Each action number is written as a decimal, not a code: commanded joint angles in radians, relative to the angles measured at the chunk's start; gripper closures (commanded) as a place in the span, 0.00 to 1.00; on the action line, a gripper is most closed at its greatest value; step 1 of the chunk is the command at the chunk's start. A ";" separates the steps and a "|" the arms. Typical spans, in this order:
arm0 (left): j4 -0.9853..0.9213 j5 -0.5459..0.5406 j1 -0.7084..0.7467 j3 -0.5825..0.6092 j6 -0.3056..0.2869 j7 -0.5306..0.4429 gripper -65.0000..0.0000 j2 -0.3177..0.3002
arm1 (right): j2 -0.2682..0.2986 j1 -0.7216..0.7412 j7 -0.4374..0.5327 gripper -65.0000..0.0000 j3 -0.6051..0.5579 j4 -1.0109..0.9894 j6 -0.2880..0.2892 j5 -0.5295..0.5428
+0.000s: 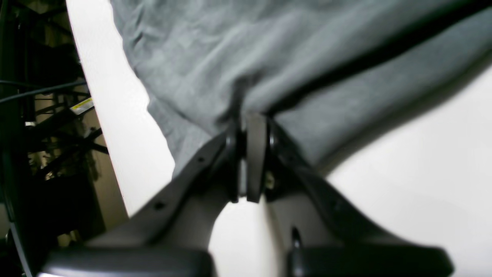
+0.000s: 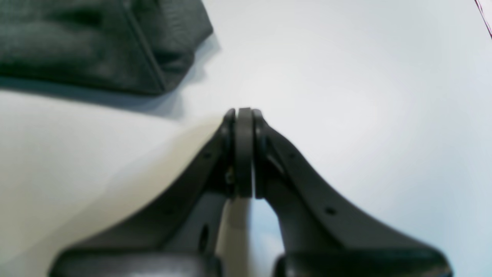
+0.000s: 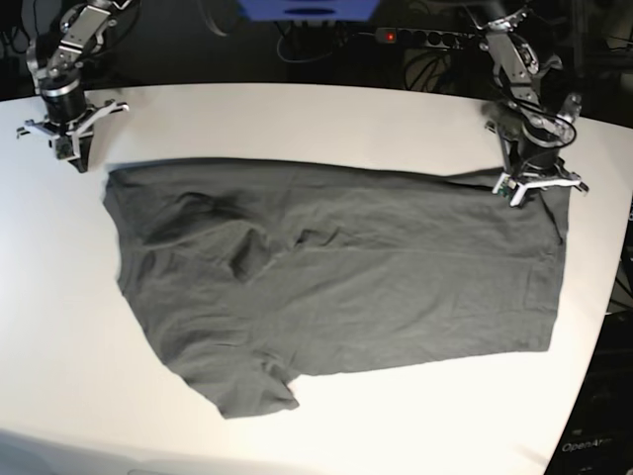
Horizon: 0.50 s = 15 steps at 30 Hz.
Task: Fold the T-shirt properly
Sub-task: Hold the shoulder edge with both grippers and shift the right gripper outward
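The left end effector (image 1: 251, 119) has its jaws pressed together on the hem edge of the T-shirt (image 1: 238, 57); in the left wrist view the grey cloth bunches right at the fingertips and a taut ridge of fabric runs away from them, lifted a little off the surface. In the base view this end effector (image 3: 534, 188) sits at the shirt's upper right corner, near the far right edge of the counter (image 3: 326, 119).

The right end effector (image 2: 244, 113) is fully closed with nothing between its jaws. In the right wrist view it hangs over bare white counter (image 2: 346, 96), apart from a seamed edge of the shirt (image 2: 96, 46) that lies in the upper left of that view. In the base view it (image 3: 71, 148) stands at the far left of the counter, just beyond the shirt's upper left corner and not touching it.

The dark charcoal T-shirt (image 3: 336, 277) lies spread out, mostly flat, across the middle of the white counter, its length running left to right. One sleeve points toward the near edge at lower left, the cloth is rumpled with soft folds left of centre, and the straight hem runs down the right side. Behind the counter a power strip (image 3: 425, 37) with a lit red switch lies among dark cables.
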 commanded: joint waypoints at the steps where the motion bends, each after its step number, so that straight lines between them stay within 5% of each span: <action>1: 0.013 0.000 0.000 0.003 -0.018 -0.001 0.95 0.007 | 0.001 -0.012 -0.035 1.00 0.004 0.010 0.012 -0.035; 15: 0.003 0.000 -0.007 0.003 -0.018 0.000 0.95 0.007 | -0.145 -0.067 0.025 1.00 -0.005 0.416 0.012 -0.033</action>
